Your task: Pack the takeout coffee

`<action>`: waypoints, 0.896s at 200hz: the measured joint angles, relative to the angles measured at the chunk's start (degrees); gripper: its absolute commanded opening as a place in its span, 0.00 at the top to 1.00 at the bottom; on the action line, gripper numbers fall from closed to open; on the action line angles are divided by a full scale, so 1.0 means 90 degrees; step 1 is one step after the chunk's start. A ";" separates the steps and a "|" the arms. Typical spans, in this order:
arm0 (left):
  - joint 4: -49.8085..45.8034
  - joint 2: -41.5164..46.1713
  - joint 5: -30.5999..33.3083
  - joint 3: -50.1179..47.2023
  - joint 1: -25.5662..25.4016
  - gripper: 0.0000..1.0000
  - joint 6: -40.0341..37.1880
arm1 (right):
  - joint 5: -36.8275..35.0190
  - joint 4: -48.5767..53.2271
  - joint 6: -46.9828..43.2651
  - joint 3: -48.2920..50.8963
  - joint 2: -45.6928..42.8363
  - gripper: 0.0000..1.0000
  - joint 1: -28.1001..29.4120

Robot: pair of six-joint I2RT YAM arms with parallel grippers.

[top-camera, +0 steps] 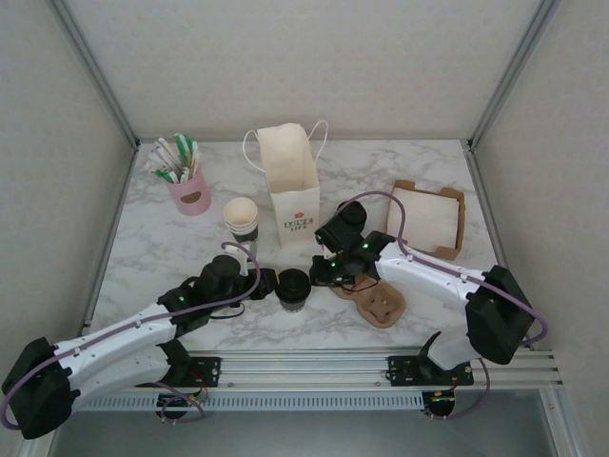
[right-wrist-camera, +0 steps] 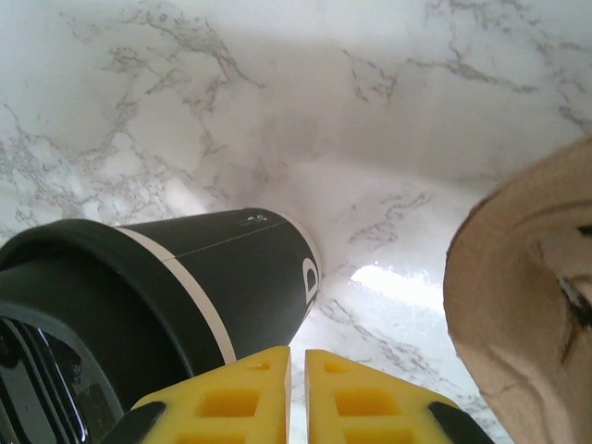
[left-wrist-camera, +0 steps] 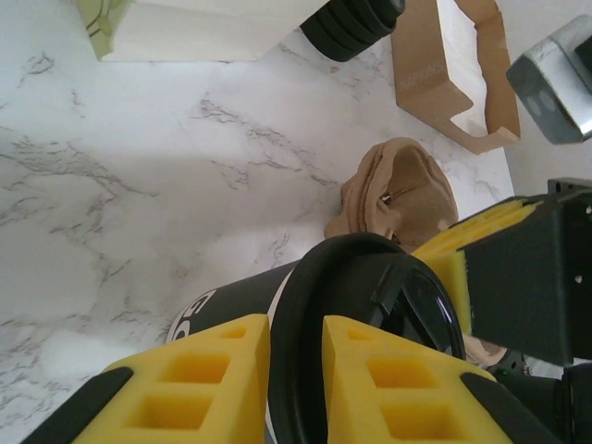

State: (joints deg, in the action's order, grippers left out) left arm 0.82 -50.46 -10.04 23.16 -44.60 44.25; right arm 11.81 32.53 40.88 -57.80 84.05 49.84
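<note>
From above, the takeout coffee point(top-camera: 293, 288) stands between the left gripper point(top-camera: 268, 284) and the right gripper point(top-camera: 322, 274), in front of the bag point(top-camera: 290, 186). Left wrist: yellow pads point(left-wrist-camera: 208, 375) are slightly open in front of the lid point(left-wrist-camera: 370, 305) rim, holding nothing, so a lift would leave the cup behind. Right wrist: that pincer is pressed together, empty, beside the cup; a nudge could tip it.

Hidden in part behind yellow pads point(left-wrist-camera: 194, 388) and cropped at the left wrist view's bottom edge: takeout coffee point(left-wrist-camera: 370, 296). Cropped at its top: paper bag point(left-wrist-camera: 203, 28), cardboard box point(left-wrist-camera: 421, 74). Unreadably small from above: bag print point(top-camera: 298, 223).
</note>
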 measured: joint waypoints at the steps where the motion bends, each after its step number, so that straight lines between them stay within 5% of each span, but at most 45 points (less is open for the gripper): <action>1: -0.0002 0.0005 0.0005 0.0000 0.0000 0.76 0.0000 | 0.0000 0.0000 0.0000 -0.0005 0.0005 0.89 -0.0002; 79: -0.0457 0.0406 0.0185 -0.0056 0.0112 0.72 0.0083 | -0.0010 0.0080 -0.0092 -0.0187 0.0053 0.80 -0.0058; 106: -0.0391 0.0527 -0.0165 -0.0209 0.0308 0.68 0.0146 | -0.0017 0.0146 -0.0053 -0.0107 -0.0333 0.69 -0.0058; 179: 0.0034 0.0634 -0.1520 -0.0449 0.0816 0.61 0.0413 | 0.0437 -0.0168 0.0126 0.0583 -0.1078 0.70 -0.0058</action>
State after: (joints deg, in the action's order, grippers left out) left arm 1.13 -44.75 -23.73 19.11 -37.26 47.97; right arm 15.75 31.03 42.02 -52.56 74.35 49.32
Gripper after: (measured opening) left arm 0.387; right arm 0.304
